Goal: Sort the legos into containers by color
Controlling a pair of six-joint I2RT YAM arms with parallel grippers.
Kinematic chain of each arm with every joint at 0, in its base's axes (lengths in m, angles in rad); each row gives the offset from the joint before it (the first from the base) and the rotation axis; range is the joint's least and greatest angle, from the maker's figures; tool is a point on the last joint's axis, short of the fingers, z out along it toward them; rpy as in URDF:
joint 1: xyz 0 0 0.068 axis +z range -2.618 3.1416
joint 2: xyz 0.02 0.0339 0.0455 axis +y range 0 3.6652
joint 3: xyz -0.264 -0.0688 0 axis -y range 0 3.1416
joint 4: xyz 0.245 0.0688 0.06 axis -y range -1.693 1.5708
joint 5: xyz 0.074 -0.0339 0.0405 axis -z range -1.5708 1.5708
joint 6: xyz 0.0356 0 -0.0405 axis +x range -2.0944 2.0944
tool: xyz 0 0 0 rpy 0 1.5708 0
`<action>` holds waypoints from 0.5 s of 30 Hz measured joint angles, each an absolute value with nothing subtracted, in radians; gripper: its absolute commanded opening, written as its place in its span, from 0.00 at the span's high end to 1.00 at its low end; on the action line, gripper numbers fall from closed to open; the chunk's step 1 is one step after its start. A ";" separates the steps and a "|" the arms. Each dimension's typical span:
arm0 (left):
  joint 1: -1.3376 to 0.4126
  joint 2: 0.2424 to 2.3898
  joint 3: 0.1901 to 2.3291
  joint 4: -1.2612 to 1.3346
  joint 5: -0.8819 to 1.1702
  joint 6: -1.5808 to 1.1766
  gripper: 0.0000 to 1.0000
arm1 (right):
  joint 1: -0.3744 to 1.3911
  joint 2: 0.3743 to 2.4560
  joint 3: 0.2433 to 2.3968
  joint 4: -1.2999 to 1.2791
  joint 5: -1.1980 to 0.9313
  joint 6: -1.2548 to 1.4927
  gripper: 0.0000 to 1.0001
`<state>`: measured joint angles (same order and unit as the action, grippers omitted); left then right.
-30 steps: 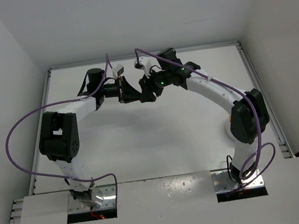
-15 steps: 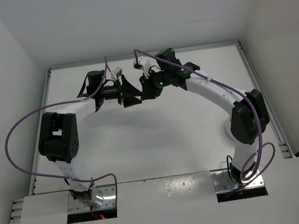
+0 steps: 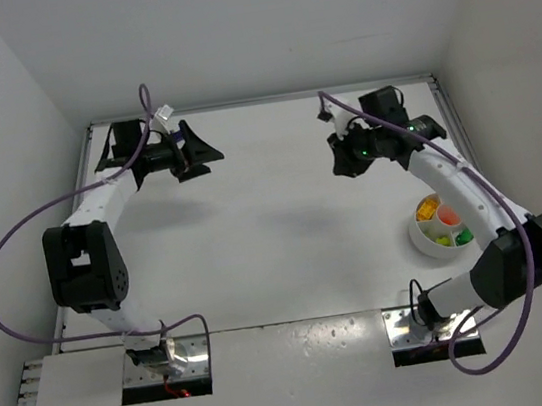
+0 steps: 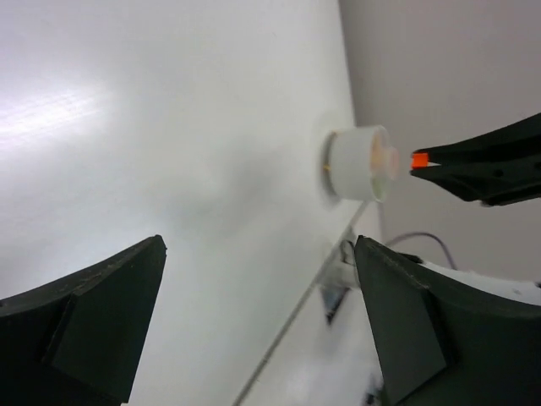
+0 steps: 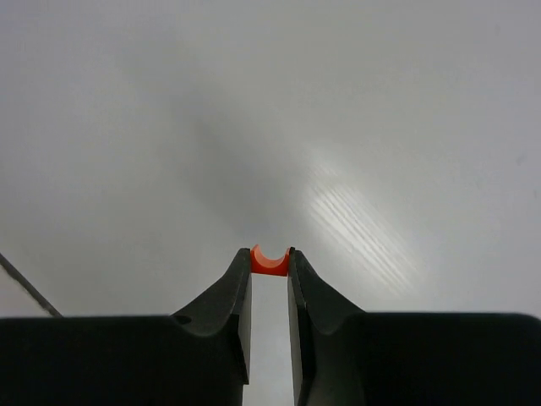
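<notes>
Far left of the dish (image 3: 417,239), well apart from it across the table (image 3: 285,231), the left gripper (image 3: 191,156) hangs w/ fingers spread wide and nothing btwn them. Its wrist cam looks past both fingers at the dish's white side wall. No loose brick shows on the table in that view.

Nearer the dish, but left of it and farther from the arm bases, the right gripper (image 3: 345,159) is raised off the table, fingers clenched on the red-orange brick (image 5: 269,261). The brick sits right at the fingertips, pinched across two opposite sides, its curved hollow toward the wrist cam. Only the very tips have it.

In the dish itself, other legos lie in compartments: orange (image 3: 428,209) at the far side, yellow (image 3: 443,220) mid, green (image 3: 460,235) near-right. Dividers are white and visible from above.

Handling, as a judgement: the brick is tiny, hard, very light, smooth plastic. It won't crush, but it's slick, and w/ so shallow a tip grip it could pivot or pop out if the arm jerks. Opposite flat faces are the right place to hold it, w/ a firm squeeze and steady travel. It'd prob. bounce if let go high, so release should be low over the orange section, esp. as the compartments are small.
</notes>
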<state>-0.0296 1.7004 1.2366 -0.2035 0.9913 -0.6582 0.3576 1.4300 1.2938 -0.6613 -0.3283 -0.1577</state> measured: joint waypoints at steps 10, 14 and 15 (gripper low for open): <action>-0.049 1.504 1.360 -0.435 0.567 -0.221 0.00 | -0.033 1.411 1.214 -1.002 -0.194 -0.281 1.00; -0.081 1.415 1.357 -0.483 0.408 -0.093 0.00 | -0.179 1.379 1.214 -1.090 -0.133 -0.313 1.00; -0.080 1.395 1.351 -0.490 0.384 -0.068 0.00 | -0.206 1.365 1.214 -1.111 -0.125 -0.321 1.00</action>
<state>-0.0795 1.3949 1.3514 -0.4896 0.3843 -0.0677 -0.2058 1.3655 1.2144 -1.1110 -0.1246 -0.3210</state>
